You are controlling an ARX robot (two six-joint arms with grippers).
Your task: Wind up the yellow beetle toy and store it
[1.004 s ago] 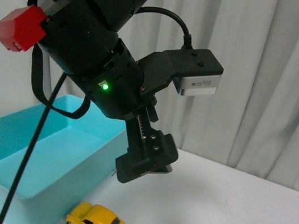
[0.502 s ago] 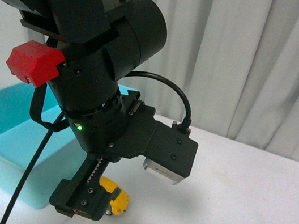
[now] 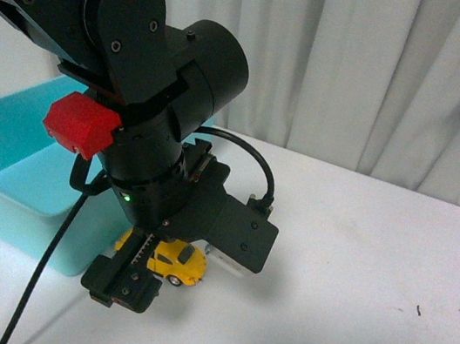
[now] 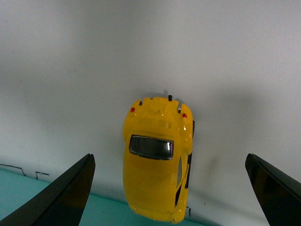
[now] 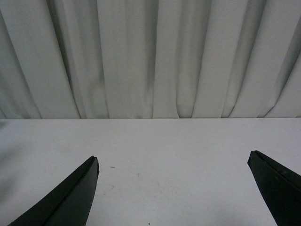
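Note:
The yellow beetle toy (image 3: 177, 262) stands on the white table next to the turquoise bin (image 3: 12, 155), partly hidden behind my left arm. In the left wrist view the toy (image 4: 157, 165) lies between my two dark fingers, its rear window and red tail lights facing the camera. My left gripper (image 4: 169, 157) is open wide and straddles the toy, with clear gaps on both sides. It also shows low in the front view (image 3: 123, 282). My right gripper (image 5: 172, 157) is open and empty above bare table. It is out of the front view.
The bin's turquoise edge (image 4: 47, 207) lies right by the toy's front end. A white curtain (image 5: 150, 56) hangs behind the table (image 3: 353, 281). A black cable (image 3: 39, 281) hangs from my left arm.
My left arm has swung down and in over the toy. The gripper, first raised above the table, now hangs low around the car. The toy itself has stayed by the bin.

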